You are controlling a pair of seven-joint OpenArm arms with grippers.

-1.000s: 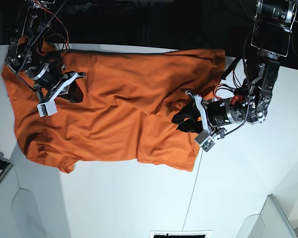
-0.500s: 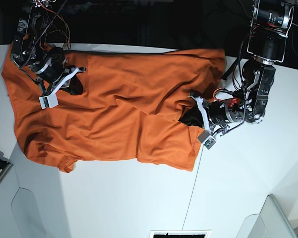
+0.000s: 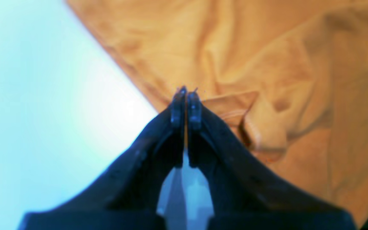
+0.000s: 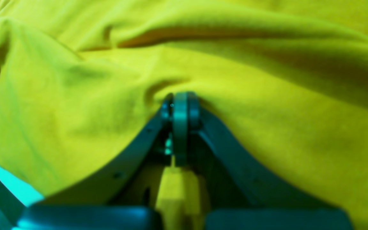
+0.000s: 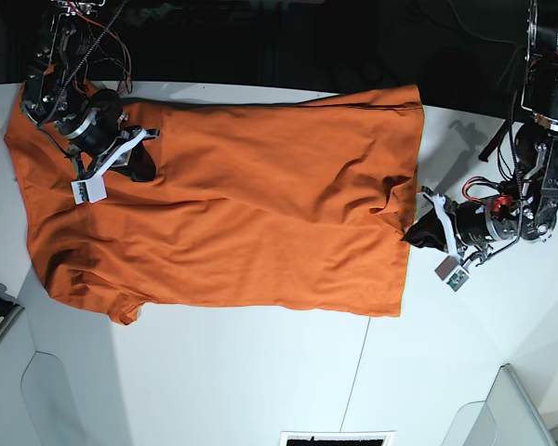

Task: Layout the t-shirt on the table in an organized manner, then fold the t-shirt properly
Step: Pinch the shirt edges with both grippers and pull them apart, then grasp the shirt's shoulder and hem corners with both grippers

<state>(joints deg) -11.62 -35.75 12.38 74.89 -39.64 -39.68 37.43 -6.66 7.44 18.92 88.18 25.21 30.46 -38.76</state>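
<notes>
We see the orange t-shirt (image 5: 223,204) spread wide and wrinkled on the table (image 5: 260,372). Both wrist views show each gripper's jaws pinched closed on its cloth: left gripper (image 3: 186,95), right gripper (image 4: 180,100).

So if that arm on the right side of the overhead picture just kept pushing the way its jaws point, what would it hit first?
The t-shirt. The left gripper is shut on the t-shirt's side edge and points into the cloth, so it would likely just bunch up more orange fabric across the table.
</notes>
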